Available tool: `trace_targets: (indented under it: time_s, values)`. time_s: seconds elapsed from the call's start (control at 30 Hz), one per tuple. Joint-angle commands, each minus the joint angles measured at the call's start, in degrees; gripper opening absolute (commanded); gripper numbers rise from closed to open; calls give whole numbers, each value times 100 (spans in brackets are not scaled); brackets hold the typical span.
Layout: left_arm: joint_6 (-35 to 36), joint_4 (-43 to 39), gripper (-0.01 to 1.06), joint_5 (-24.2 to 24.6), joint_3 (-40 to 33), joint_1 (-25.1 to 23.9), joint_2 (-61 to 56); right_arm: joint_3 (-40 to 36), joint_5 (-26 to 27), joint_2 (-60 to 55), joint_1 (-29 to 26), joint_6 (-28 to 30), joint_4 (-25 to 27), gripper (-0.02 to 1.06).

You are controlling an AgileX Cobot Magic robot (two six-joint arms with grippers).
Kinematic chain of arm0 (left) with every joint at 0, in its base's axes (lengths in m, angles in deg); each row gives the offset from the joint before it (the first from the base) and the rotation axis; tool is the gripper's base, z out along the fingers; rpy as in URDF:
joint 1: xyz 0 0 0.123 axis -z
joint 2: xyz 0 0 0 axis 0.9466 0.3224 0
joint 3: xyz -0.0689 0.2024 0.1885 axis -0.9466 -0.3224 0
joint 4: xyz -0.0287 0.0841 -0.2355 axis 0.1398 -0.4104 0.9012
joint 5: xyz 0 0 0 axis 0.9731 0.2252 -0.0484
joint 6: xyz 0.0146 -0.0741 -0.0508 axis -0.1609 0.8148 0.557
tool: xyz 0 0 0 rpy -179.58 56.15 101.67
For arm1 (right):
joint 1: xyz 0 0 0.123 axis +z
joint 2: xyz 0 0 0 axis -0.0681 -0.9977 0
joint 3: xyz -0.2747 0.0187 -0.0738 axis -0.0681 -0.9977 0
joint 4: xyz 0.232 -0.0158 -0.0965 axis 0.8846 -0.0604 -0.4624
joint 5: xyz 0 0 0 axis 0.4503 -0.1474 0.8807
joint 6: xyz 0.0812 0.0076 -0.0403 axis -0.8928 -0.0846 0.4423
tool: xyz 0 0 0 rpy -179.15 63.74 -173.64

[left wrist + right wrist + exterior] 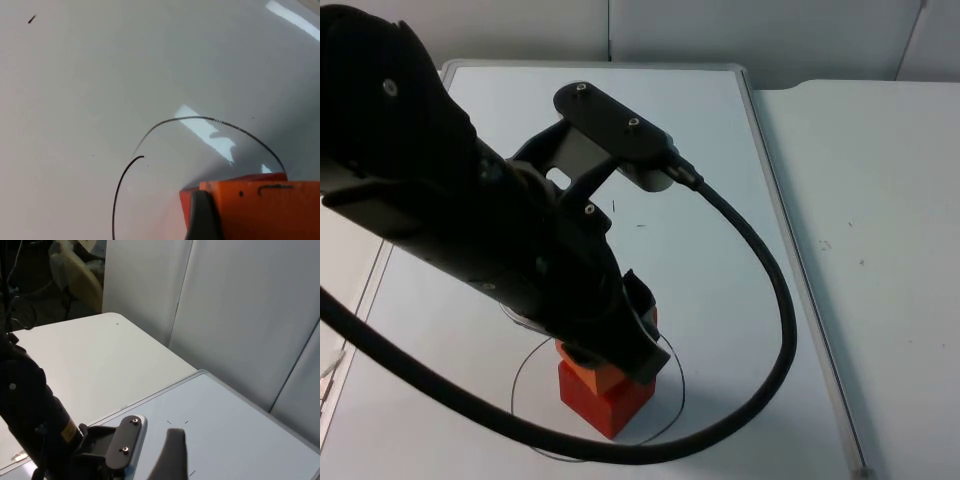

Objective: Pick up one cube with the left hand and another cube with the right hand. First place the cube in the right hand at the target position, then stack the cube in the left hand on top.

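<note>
- The upper orange cube (592, 377), held between the fingers of the left gripper (620, 350), is seen as matt, smooth plastic with sharp edges; small dark marks are seen on its face (260, 210) in the left wrist view.
- The lower red cube (615, 405), beneath the fingers, is given the same matt plastic look.
- The white table top (100, 75) around the fingers is shown smooth and glossy, with bright reflections.
- The black circle line (120, 185) is drawn thin and matt on the table.
- The left fingertip (200, 220) is seen as matt black, rubber-like.
- The grey partition wall (240, 315) is shown flat and matt.
</note>
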State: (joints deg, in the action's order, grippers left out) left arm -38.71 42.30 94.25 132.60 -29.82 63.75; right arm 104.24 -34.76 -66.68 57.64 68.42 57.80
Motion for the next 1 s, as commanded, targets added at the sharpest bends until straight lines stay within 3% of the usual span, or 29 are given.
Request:
trace_targets:
  time_s: [0.0,0.97]
  values:
    - [35,5,0,-6,45,52,-3,-24,4,31,23,-16,-14,73]
    - [35,14,0,-17,36,52,275,-24,4,31,23,-16,-14,73]
